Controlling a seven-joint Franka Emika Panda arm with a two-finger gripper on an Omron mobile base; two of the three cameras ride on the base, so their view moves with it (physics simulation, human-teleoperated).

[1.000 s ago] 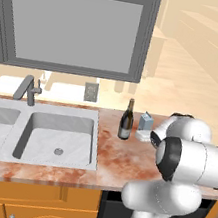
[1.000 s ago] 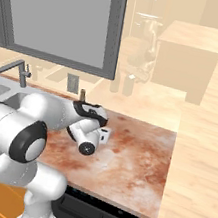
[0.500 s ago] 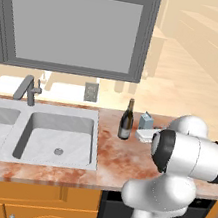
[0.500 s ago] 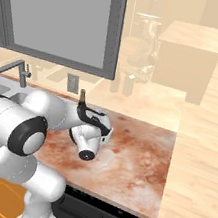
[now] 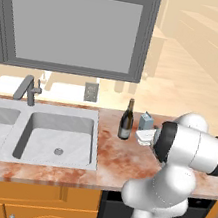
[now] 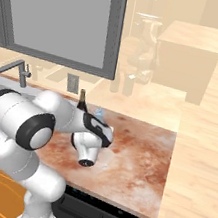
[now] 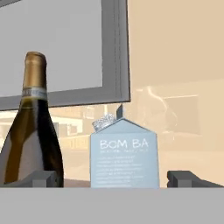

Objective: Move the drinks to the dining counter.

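The carton (image 7: 124, 153) stands beside the wine bottle (image 7: 29, 131) near the counter's (image 5: 122, 159) back edge; the gripper (image 7: 113, 178), fingers spread wide, frames it, apparently lining up a grasp.

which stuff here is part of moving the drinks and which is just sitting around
Part of the job:
wine bottle
carton, right of the bottle in the hand view
gripper, fingers open, lined up on the carton

Just there:
double sink
faucet
wall outlet
wall cabinet
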